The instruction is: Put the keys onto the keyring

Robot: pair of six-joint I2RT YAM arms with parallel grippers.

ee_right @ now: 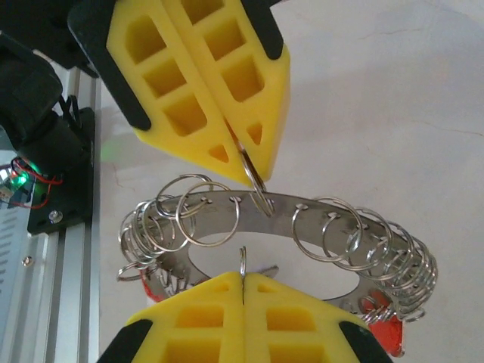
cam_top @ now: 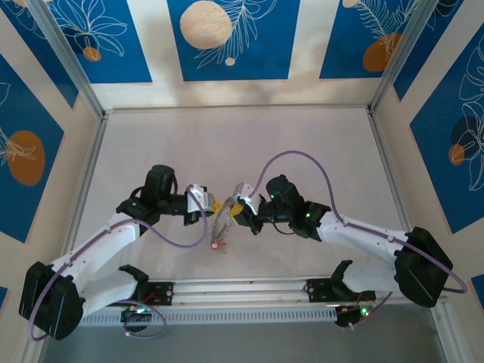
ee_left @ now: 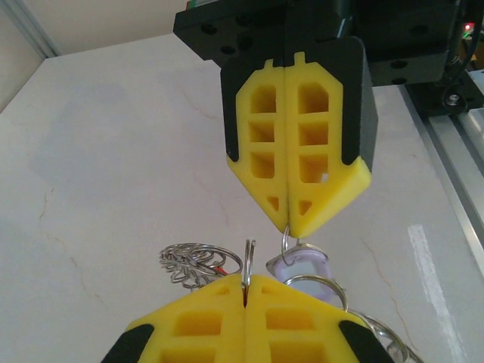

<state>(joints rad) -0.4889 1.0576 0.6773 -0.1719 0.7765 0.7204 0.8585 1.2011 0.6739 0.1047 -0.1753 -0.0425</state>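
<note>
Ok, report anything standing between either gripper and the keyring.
Nothing visible: the left gripper and right gripper are each shut directly on a small wire loop hanging from the silvery flat metal keyring.

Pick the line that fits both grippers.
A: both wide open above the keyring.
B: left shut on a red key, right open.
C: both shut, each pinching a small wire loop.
C: in the right wrist view the left gripper has its yellow fingers pressed together on a wire loop hooked through the keyring, and the right gripper pinches another.
</note>
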